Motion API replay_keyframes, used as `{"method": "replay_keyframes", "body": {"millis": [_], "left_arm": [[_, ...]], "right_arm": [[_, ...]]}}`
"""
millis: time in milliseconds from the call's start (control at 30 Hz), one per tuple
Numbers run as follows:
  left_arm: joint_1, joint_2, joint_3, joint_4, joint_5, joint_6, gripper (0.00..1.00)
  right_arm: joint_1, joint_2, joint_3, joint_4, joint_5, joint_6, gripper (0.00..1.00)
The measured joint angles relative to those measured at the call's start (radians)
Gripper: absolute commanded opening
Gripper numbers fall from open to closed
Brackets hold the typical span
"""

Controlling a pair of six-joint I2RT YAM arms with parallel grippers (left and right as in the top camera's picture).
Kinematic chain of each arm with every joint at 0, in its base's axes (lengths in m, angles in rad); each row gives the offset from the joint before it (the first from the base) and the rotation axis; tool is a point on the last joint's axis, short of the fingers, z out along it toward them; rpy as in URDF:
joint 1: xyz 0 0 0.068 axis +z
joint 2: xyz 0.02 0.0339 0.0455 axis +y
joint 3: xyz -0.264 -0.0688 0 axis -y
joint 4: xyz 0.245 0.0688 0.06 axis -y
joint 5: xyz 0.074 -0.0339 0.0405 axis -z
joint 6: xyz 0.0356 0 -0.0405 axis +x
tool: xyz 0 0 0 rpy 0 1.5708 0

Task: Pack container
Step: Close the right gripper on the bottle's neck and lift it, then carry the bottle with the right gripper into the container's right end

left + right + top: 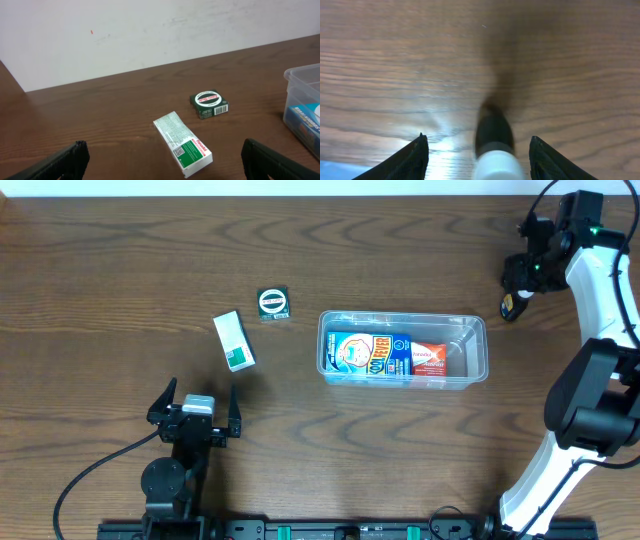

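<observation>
The clear plastic container sits right of centre and holds a blue box and a small red-orange box. Its corner shows at the right edge of the left wrist view. A white-and-green box and a dark green square box lie on the table to its left. My left gripper is open just in front of the white-and-green box. My right gripper is open over a small black-and-white tube, which lies between the fingers, blurred.
The dark wooden table carries everything. A pale wall rises behind its far edge. The right arm's white links run down the right side. The left arm's cable trails at the front left.
</observation>
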Motion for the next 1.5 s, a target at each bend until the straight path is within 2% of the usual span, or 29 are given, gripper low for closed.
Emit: {"method": "replay_keyframes", "body": {"millis": [167,367,500,833,1300,1500], "left_arm": [[0.000,0.000,0.000,0.000,0.000,0.000,0.98],[0.000,0.000,0.000,0.000,0.000,0.000,0.98],[0.000,0.000,0.000,0.000,0.000,0.000,0.98],[0.000,0.000,0.000,0.000,0.000,0.000,0.98],[0.000,0.000,0.000,0.000,0.000,0.000,0.98],[0.000,0.000,0.000,0.000,0.000,0.000,0.98]], "right_arm": [[0.000,0.004,0.000,-0.003,0.028,0.005,0.60],[0.000,0.010,0.000,-0.009,0.046,0.015,0.43],[0.000,0.020,0.000,-0.015,0.052,0.019,0.40],[0.000,0.021,0.000,-0.027,0.055,0.019,0.24],[0.000,-0.004,0.000,-0.085,0.055,0.043,0.26],[0.000,-0.172,0.000,-0.212,0.045,0.122,0.27]]}}
